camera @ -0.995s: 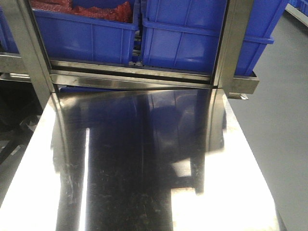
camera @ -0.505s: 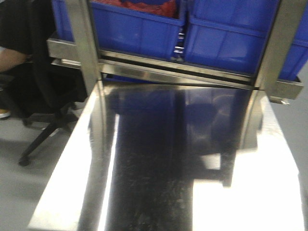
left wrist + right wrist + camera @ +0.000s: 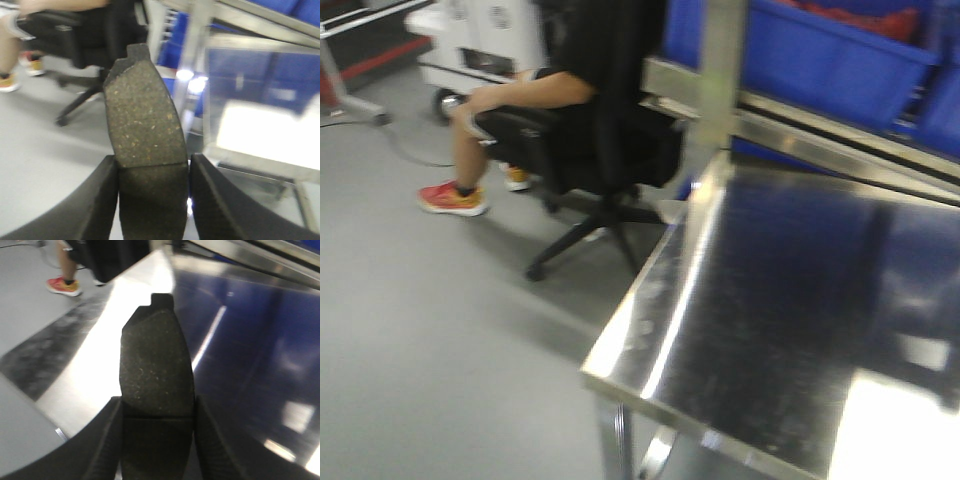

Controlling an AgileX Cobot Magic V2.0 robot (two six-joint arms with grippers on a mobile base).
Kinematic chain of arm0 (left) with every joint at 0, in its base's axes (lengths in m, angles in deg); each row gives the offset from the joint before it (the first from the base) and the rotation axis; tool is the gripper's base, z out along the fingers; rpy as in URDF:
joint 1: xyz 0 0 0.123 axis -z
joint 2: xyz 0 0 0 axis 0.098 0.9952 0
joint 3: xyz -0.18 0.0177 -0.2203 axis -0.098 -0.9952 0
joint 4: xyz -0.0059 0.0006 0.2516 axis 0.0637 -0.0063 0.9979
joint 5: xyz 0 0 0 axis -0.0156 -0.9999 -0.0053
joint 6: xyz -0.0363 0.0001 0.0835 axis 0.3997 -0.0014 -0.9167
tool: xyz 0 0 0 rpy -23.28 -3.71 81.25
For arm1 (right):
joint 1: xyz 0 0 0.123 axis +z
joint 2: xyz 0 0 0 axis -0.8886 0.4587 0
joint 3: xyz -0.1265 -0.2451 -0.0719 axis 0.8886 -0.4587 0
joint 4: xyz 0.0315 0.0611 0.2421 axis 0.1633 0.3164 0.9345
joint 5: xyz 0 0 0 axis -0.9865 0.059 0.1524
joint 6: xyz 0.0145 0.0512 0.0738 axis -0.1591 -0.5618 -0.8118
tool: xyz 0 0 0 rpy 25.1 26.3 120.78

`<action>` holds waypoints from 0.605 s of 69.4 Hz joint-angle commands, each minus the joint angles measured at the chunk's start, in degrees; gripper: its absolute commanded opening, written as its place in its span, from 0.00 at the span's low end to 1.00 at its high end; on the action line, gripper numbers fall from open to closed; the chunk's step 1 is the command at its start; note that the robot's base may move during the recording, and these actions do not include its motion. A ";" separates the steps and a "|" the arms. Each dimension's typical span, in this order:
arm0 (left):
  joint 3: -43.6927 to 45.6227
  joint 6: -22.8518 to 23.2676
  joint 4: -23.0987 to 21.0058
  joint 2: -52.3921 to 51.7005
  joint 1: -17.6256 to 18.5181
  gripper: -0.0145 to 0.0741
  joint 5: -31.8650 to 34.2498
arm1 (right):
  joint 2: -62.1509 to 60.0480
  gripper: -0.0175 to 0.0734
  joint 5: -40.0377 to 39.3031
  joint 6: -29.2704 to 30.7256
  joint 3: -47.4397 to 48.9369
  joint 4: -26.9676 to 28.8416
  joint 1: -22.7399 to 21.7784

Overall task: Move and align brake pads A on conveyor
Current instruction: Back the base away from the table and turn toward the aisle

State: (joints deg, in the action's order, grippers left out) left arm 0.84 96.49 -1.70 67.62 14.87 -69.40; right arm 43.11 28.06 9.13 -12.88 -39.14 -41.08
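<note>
Both loaded: left gripper point(image 3: 153, 166) is pinching one brake pad point(image 3: 145, 115), right gripper point(image 3: 157, 411) is pinching a second pad point(image 3: 155, 355) above the steel table point(image 3: 240, 340), both long axes pointing straight out from jaws; conveyor showing nowhere.

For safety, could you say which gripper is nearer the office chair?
Left. The left gripper hangs over floor near the office chair; right gripper is above the steel table.

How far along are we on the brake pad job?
Pickup looks done: the left gripper is shut on a brake pad, the right gripper on a second pad. In hand: both held near the steel table. Left: placing and aligning them; no conveyor is in view.
</note>
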 commanded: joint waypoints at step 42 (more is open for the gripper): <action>1.38 0.16 0.21 0.69 0.17 0.15 5.49 | 0.27 0.19 -4.99 0.52 1.65 -1.28 -0.36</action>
State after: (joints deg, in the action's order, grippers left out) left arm 0.84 96.49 -1.63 67.62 14.87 -69.40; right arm 43.11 28.03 9.13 -12.88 -39.14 -41.08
